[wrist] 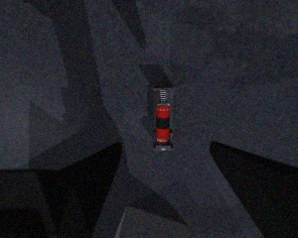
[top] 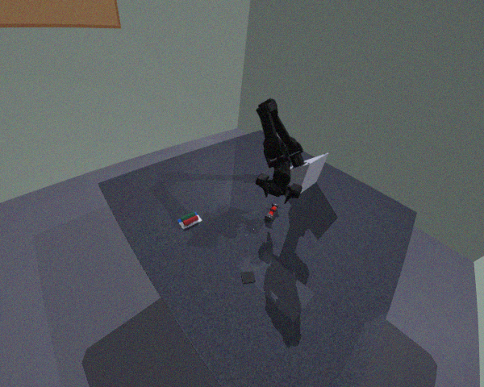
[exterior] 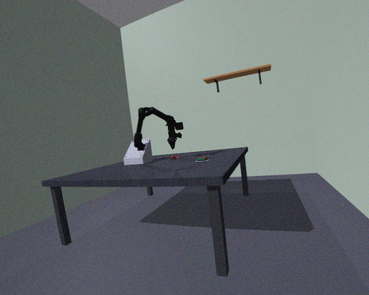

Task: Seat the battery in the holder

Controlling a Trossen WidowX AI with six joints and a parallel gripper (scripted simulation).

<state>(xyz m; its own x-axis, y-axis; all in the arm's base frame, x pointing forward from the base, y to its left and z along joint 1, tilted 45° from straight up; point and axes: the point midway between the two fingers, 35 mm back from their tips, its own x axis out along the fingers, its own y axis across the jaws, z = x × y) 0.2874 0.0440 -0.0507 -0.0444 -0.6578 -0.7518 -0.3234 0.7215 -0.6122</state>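
A red battery (wrist: 162, 130) (top: 271, 211) (exterior: 173, 157) with a black band lies lengthwise in the dark holder (wrist: 156, 79). It looks flat and straight in the wrist view. One end meets the coil spring (wrist: 162, 94) and the other end sits at the holder's near lip. My gripper (top: 279, 195) (exterior: 171, 146) is open and empty. It hangs a short way above the battery and touches nothing.
A white tray (top: 189, 220) (exterior: 202, 158) with green and red cells lies on the table (exterior: 190, 177) to one side of the holder. A small dark square (top: 248, 277) lies further out on the table. The arm's white base (top: 314, 170) (exterior: 136, 153) stands behind, and a wooden shelf (exterior: 237, 73) is on the wall.
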